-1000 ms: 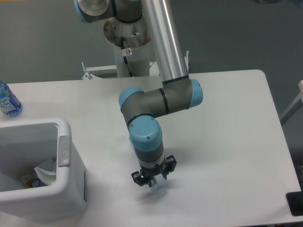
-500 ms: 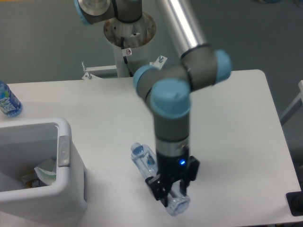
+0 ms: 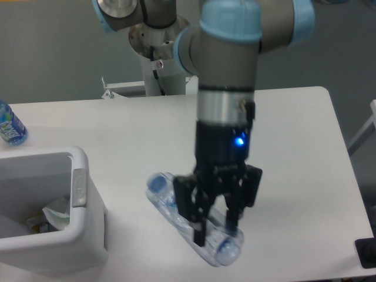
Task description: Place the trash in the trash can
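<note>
1. Bottle (image 3: 176,212), clear with a bluish tint, lies slanted in the pincer (image 3: 216,230), seemingly lifted off the white desk (image 3: 305,147).
2. Pincer fingers are closed around the bottle near its lower right end.
3. Bin (image 3: 82,194) stands well apart at the left; a creased white carton (image 3: 57,212) lies inside.
4. Blue labelled bottle (image 3: 10,126) stands behind the bin.

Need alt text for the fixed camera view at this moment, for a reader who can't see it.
A robot arm's pincer grips a clear plastic bottle crosswise, the bottle tilted over a white table. At left a white trash can holds a crumpled white carton, and a blue-labelled bottle stands at the table's far left edge.
</note>
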